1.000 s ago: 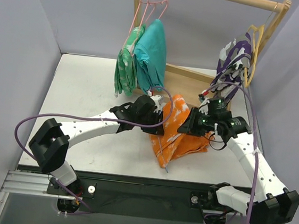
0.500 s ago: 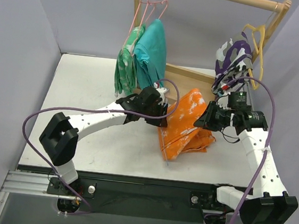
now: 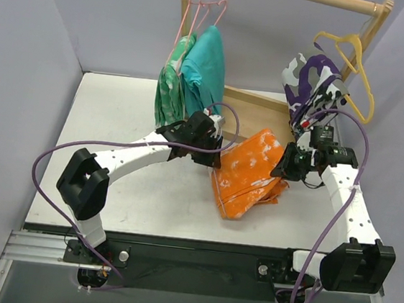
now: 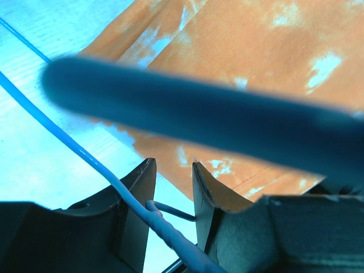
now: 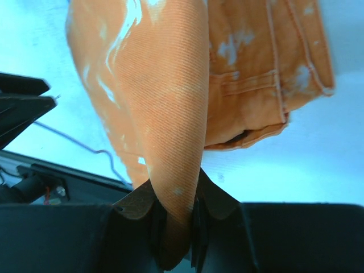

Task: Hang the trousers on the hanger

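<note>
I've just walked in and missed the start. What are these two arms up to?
The right pincer is clamped on a fold of the orange trousers and holds that side up. Most of the cloth lies on the table. The left pincer grips the thin light-blue hanger at the trousers' other edge. The trousers don't hang from it yet.

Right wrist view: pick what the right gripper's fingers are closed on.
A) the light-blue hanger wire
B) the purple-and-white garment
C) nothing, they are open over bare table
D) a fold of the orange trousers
D: the right gripper has its two fingers pressed against a hanging fold of the orange trousers, with the cloth bunched between them.
</note>
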Tool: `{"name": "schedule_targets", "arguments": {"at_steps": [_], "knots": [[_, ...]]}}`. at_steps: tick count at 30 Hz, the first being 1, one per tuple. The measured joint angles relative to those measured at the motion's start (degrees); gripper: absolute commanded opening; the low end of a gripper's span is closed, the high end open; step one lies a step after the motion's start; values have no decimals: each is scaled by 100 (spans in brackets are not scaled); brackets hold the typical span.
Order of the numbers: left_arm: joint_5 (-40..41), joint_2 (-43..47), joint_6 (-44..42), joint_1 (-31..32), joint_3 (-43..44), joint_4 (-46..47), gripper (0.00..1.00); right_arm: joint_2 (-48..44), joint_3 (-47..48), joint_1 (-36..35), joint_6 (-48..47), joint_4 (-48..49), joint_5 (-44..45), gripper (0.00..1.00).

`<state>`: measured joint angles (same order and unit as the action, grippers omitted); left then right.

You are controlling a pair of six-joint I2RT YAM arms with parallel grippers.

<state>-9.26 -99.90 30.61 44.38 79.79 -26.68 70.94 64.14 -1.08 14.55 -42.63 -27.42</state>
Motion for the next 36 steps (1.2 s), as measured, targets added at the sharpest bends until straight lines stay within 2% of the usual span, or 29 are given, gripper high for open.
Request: {"name": "schedule_targets", "arguments": {"at_steps": [12,13,15,16,19,24,28,32,36], "knots": [[-20,0,68,-146,-4,-144,0,793,-490,-2,66,599,874,0],[-42,0,66,-149,-4,-129,0,828,-496,-2,87,612,905,12],[-133,0,61,-146,7,-103,0,907,-503,-2,146,638,990,44],[-181,0,48,-146,22,-107,0,922,-503,-2,179,645,1040,67],[-297,-20,-11,-146,205,-225,0,911,-501,31,273,651,1268,80],[-415,-33,-278,-168,704,-662,0,699,-501,7,343,573,1405,80],[-610,-57,-472,-168,1097,-960,0,15,-507,-308,363,485,1266,80],[-793,-133,-647,-166,1519,-1250,0,-691,-573,-844,424,616,732,84],[-962,-155,-719,-170,1851,-1423,0,-1276,-931,-1252,713,1211,-153,84]]}}
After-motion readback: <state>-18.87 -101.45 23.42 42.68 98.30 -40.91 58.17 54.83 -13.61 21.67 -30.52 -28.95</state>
